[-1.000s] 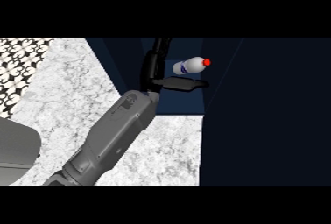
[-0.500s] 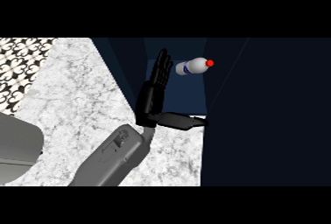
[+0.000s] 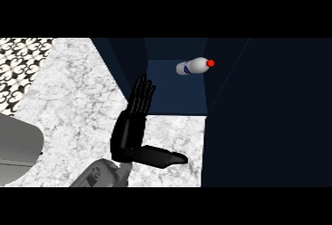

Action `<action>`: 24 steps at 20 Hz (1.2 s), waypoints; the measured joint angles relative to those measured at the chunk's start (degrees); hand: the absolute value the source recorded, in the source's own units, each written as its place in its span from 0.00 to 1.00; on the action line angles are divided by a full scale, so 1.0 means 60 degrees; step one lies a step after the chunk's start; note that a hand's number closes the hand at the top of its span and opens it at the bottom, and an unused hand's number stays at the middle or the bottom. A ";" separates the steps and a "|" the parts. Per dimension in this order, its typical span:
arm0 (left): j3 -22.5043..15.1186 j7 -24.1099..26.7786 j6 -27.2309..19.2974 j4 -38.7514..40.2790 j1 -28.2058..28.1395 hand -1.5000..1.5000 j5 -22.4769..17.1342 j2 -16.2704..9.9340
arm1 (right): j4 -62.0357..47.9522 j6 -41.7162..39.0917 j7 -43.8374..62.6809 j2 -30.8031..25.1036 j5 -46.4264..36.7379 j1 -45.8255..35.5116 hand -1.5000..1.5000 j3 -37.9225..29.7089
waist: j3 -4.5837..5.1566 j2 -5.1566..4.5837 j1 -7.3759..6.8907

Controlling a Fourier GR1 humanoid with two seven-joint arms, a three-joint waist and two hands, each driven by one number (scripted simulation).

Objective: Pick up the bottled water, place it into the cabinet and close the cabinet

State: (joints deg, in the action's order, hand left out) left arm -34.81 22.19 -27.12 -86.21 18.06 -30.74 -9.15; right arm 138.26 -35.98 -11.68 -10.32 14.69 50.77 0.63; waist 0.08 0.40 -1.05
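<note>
Black left hand [image 3: 133, 127] flat, fingers straight, thumb out.

text: you are seeing none readable | bottled water [image 3: 193, 67]: a dark band is wrapping its white body, no letters or numbers showing on it | counter and cabinet: you are finding no signs or brands
</note>
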 measured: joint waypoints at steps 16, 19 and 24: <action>0.0129 0.0320 0.0282 -0.3230 -0.3247 0.00 -0.0008 -0.1844 | 0.0562 0.0148 0.1747 -0.0262 -0.1578 -0.0461 1.00 0.3887 | 0.0029 0.0009 0.0084; 0.0261 0.0467 0.0402 -0.3609 -0.3732 0.00 -0.0060 -0.2093 | 0.0678 0.0523 0.2257 -0.0014 -0.2298 -0.0756 1.00 0.4678 | 0.0031 0.0012 0.0075; 0.0658 0.0724 0.0690 -0.4044 -0.4463 0.00 -0.0327 -0.2465 | 0.0683 0.1115 0.3015 0.0251 -0.2795 -0.1461 1.00 0.5245 | 0.0044 0.0030 0.0055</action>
State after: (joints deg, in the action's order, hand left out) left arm -30.87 26.54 -22.98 -110.47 -8.72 -32.70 -23.94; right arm 142.36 -29.29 6.40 -8.82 -2.09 42.01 32.10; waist 0.34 0.57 -0.72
